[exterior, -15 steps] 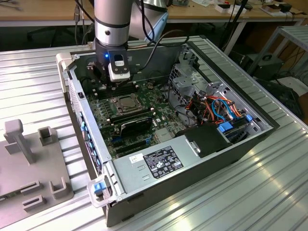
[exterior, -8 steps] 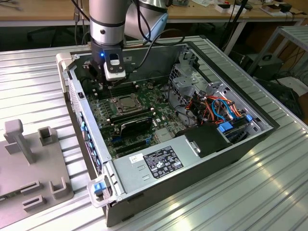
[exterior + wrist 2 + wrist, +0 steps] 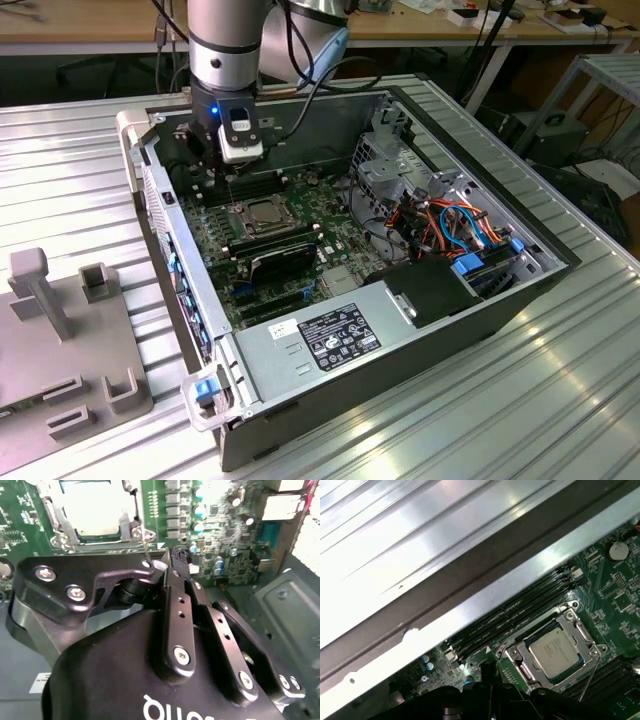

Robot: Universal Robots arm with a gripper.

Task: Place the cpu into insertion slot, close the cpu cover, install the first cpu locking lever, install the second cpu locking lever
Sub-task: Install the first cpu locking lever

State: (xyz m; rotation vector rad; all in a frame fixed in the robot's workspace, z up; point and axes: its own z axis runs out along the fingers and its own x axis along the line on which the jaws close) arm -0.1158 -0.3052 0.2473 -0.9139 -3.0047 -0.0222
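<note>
Pincer (image 3: 172, 562) fingers together (nothing between them) just beside the flat-lying cpu (image 3: 555, 652) under its lowered cpu cover (image 3: 520, 656).

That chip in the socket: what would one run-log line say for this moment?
cpu: seated in insertion slot | cpu cover: closed over it | thin lever wire: sticking up beside socket | gripper: just above board, near socket corner

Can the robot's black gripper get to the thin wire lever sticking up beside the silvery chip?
Probably yes. The black gripper hangs just above the green board, right by the thin wire lever next to the silvery square cpu. Nothing seems to sit between them, and the silvery cpu cover lies flat.
</note>
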